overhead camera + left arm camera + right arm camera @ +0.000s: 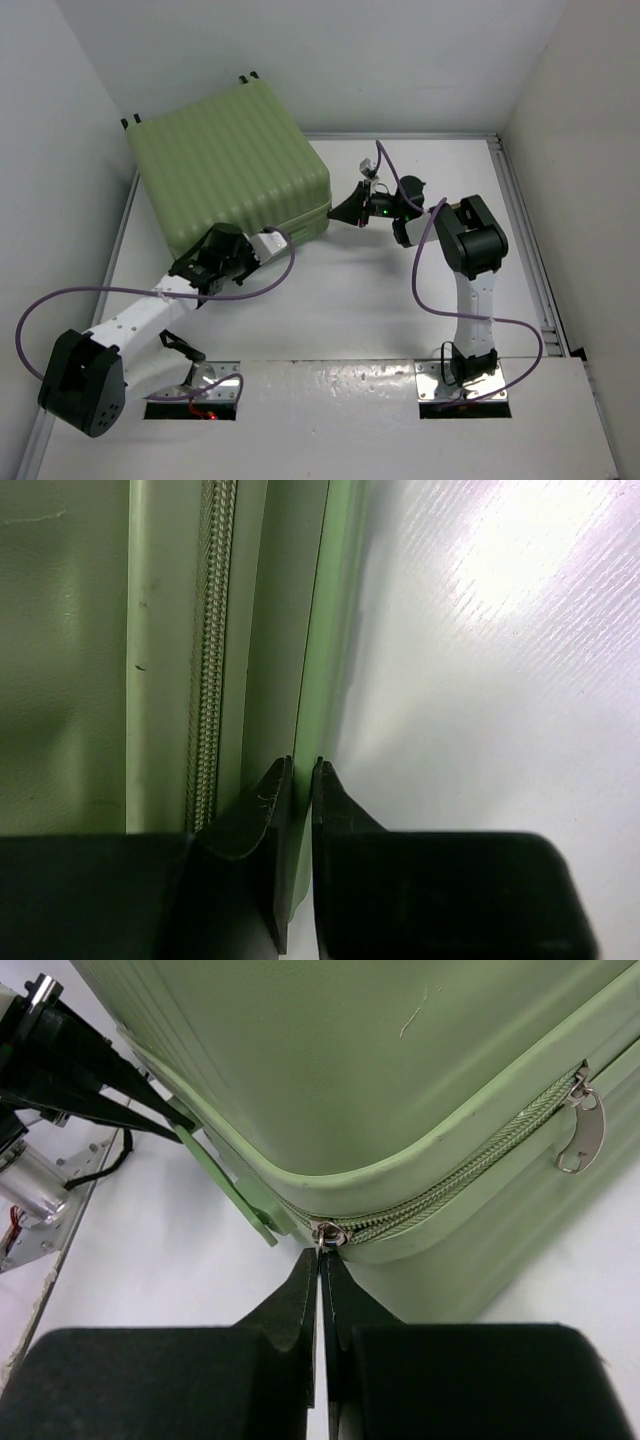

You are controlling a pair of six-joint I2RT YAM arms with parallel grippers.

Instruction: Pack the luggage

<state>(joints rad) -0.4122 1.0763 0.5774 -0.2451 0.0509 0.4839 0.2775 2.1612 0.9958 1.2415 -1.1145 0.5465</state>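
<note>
The luggage (235, 165), a large light green ribbed hard-shell case, lies closed at the back left of the table. My left gripper (280, 238) is at its front edge, its jaws (303, 765) shut on a thin green strip (230, 1185) that sticks out beside the zipper (205, 630). My right gripper (338, 212) is at the case's right corner. Its jaws (320, 1255) are shut on the pull of the zipper slider (326, 1232). A second metal pull (585, 1130) hangs farther along the zipper.
The white table (350, 300) is walled in by white panels on three sides, with a metal rail (530, 240) along its right edge. The right arm's elbow (470, 240) stands mid-right, and purple cables loop beside both arms.
</note>
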